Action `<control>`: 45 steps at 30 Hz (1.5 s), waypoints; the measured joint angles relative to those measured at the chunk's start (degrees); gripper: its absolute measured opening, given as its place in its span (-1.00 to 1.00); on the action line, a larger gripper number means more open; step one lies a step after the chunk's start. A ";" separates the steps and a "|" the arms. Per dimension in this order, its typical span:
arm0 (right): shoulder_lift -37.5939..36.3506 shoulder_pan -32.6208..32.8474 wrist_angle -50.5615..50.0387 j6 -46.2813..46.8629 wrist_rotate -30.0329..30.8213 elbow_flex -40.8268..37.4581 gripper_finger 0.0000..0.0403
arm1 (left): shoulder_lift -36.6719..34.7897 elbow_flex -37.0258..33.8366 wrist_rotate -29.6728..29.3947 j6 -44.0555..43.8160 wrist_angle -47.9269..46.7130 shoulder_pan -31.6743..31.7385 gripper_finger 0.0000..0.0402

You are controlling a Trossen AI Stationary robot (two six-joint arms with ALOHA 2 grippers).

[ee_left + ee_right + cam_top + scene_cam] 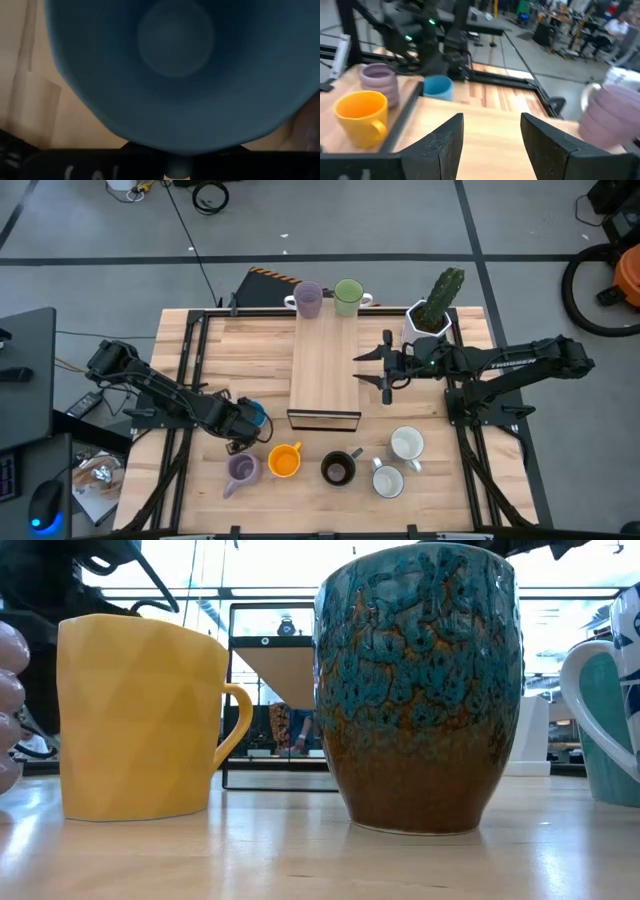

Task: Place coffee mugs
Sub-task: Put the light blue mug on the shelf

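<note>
A: Left claw (243, 423)?
B: Closed tight on the light blue mug (253, 416), low over the desk (250, 355) beside the raised wooden board (325, 365).
A: And the right claw (490, 135)?
B: Fingers parted, empty (hovering above that board's right edge).

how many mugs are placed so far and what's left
Two look placed: the lilac mug and green mug at the riser's far end. The left tool is shut on the light blue mug. Five mugs wait along the near edge.
</note>
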 joint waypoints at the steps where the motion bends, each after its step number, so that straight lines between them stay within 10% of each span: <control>1: -0.04 0.12 -0.42 0.37 0.66 0.00 0.01 | -0.25 0.24 0.08 1.35 -0.72 -0.02 -0.75; 19: -2.04 6.03 -8.55 1.43 9.85 0.00 0.01 | -15.88 1.93 4.56 20.20 -1.17 14.12 -0.74; 45: -5.79 6.39 -16.75 4.60 10.10 0.01 0.01 | -7.81 29.87 -2.52 51.26 -13.05 31.10 -0.73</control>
